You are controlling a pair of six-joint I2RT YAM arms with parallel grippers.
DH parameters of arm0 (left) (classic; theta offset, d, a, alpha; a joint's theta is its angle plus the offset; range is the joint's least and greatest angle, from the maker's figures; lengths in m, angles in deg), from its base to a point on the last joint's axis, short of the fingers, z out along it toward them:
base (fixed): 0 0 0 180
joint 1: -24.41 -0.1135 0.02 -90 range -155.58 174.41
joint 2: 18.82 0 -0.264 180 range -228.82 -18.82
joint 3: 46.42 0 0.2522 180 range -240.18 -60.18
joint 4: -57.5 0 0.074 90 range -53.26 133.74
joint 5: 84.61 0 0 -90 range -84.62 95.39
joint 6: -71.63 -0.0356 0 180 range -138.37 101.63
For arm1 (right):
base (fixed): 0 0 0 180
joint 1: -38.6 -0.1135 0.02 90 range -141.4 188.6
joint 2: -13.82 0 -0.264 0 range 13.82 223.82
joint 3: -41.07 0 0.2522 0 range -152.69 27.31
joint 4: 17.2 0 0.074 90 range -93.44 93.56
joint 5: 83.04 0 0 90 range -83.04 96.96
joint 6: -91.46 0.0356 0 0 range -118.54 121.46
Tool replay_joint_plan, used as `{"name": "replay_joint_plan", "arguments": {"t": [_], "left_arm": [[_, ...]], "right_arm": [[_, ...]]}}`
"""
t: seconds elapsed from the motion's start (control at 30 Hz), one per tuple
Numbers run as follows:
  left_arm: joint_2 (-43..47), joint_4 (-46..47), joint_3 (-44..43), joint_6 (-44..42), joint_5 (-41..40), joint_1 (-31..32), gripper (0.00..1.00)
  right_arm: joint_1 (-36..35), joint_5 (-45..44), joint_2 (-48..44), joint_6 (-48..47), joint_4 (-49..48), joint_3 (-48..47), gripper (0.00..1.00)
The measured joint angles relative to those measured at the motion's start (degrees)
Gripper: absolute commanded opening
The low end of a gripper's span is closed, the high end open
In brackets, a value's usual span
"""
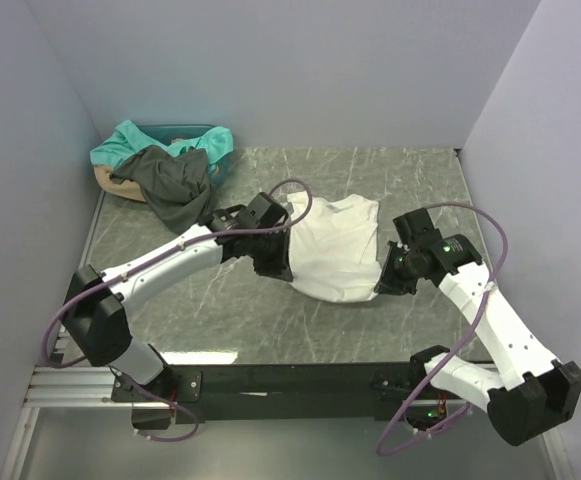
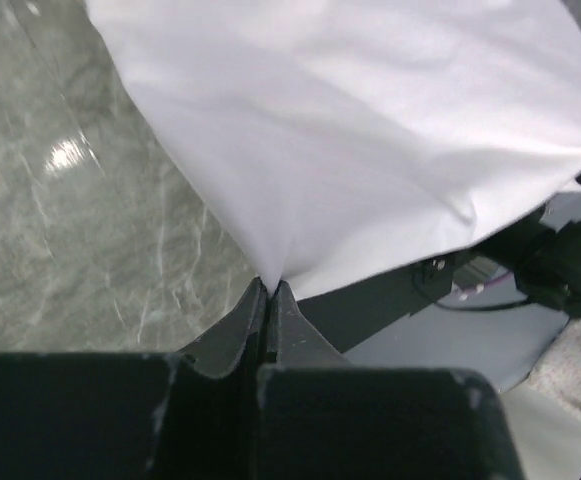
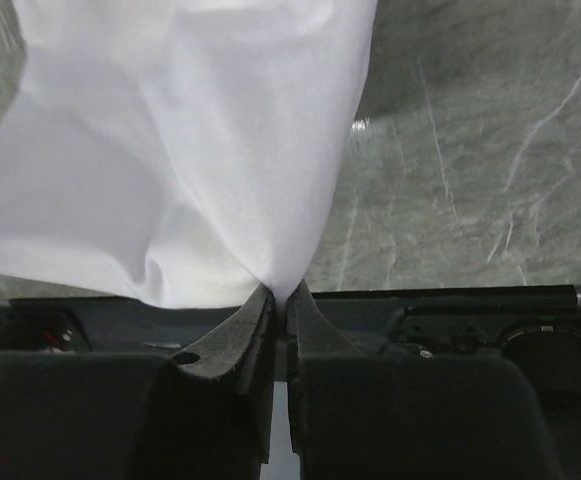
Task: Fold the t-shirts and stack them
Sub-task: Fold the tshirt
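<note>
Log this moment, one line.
left gripper: shut on white t-shirt | right gripper: same | dark grey t-shirt, teal t-shirt: far-left heap

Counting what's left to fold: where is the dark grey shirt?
Top view: the dark grey shirt lies at the far left corner of the table, overlapping the teal shirt.

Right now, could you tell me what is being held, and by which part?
Both arms hold the white t-shirt: the left jaws pinch its near left corner, the right jaws its near right corner.
</note>
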Motion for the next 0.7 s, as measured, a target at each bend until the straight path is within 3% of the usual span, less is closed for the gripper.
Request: {"name": "replay_joint_plan", "arguments": {"t": [0.3,0.7], "left_arm": [[-7.4,-0.3,-8.7,-0.1,-2.3,-3.6,0.00],[-20.5,1.6,-22.2,-2.2,-1.5,-10.1,0.00]], "right_arm": [[6.4,-1.3,6.2,-1.8,-2.5,-6.5,0.00],[10.8,-2.6,21.6,-5.4,-9.2,-19.6,0.00]]}}
